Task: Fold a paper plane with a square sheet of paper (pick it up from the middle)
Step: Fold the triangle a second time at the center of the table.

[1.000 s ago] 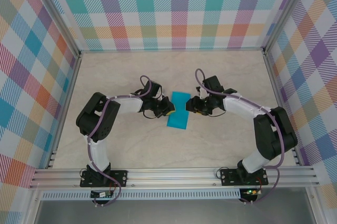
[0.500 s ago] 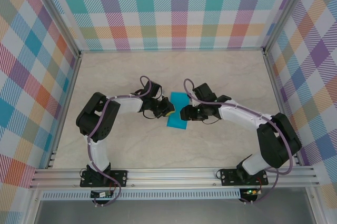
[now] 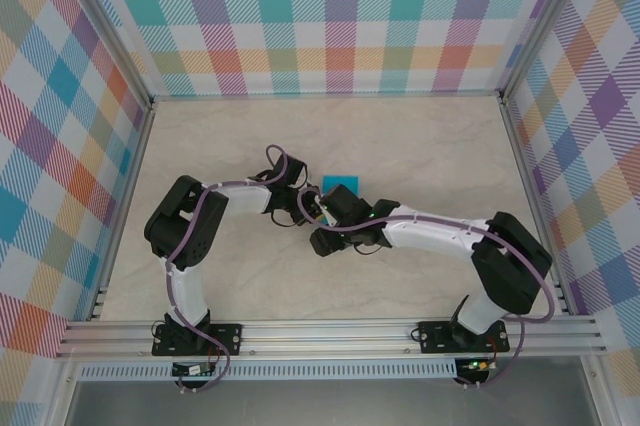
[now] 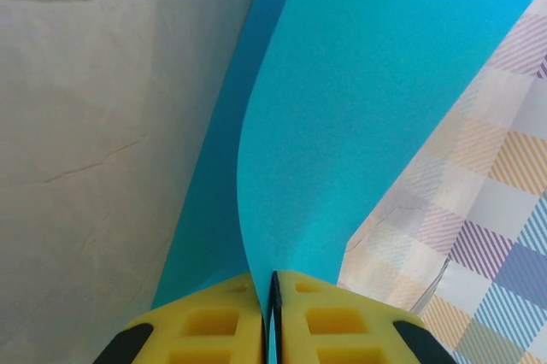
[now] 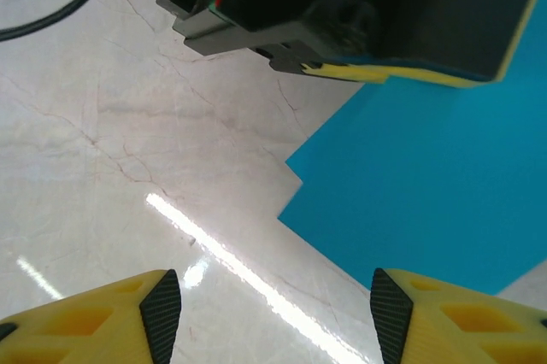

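Note:
The square sheet of paper is teal-blue and lies folded at the table's middle, mostly covered by my right arm in the top view. My left gripper is shut on the sheet's left edge, and a layer of the paper curves up from between its yellow fingers. My right gripper is open, low over bare marble just beside a stepped corner of the paper. Nothing is between its pads. In the right wrist view, the left gripper sits on the paper's far side.
The tabletop is pale marble, fenced by plaid walls on three sides. A metal rail runs along the near edge. The two arms nearly touch at the table's middle.
My right arm has swung left across the paper, covering most of it in the top view, and its jaws have opened wider. The left gripper has kept its hold and place.

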